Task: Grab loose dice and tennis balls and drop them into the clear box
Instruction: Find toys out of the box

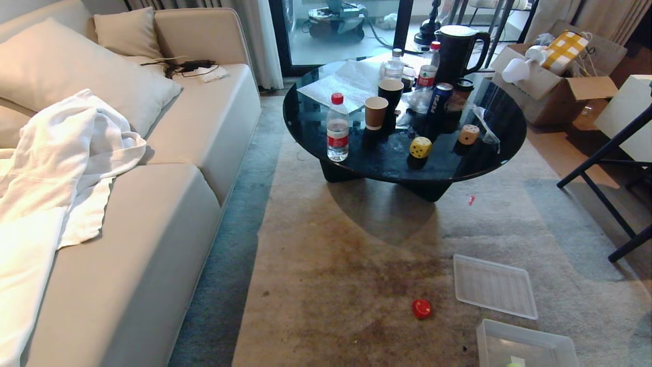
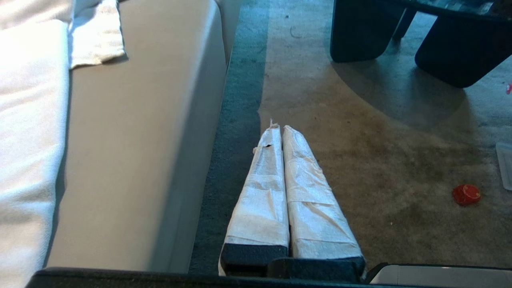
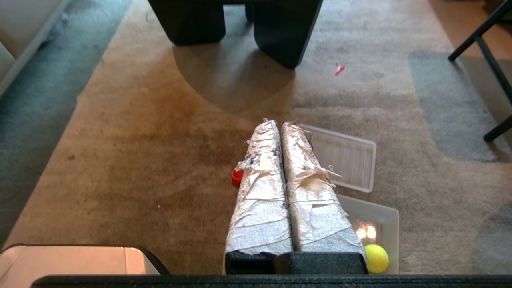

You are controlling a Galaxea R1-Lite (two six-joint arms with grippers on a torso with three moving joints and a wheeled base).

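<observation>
A red die [image 1: 422,308] lies on the carpet, just left of the clear box [image 1: 524,330] at the head view's lower right. A tennis ball [image 3: 376,258] sits inside that box [image 3: 391,218]. On the round black table a yellow die [image 1: 420,147] and a tan die [image 1: 468,134] stand near the front edge. Neither arm shows in the head view. My left gripper [image 2: 280,128] hangs shut and empty over the carpet beside the sofa, the red die [image 2: 466,195] far off to its side. My right gripper [image 3: 278,123] is shut and empty above the box, partly hiding the red die [image 3: 237,177].
A flat ribbed lid [image 1: 494,285] lies on the carpet behind the box. The table [image 1: 326,120] carries bottles, cups, a can and a jug. A sofa [image 1: 153,244] with a white cloth runs along the left. Black stand legs [image 1: 606,168] and a cardboard box [image 1: 555,86] are at the right.
</observation>
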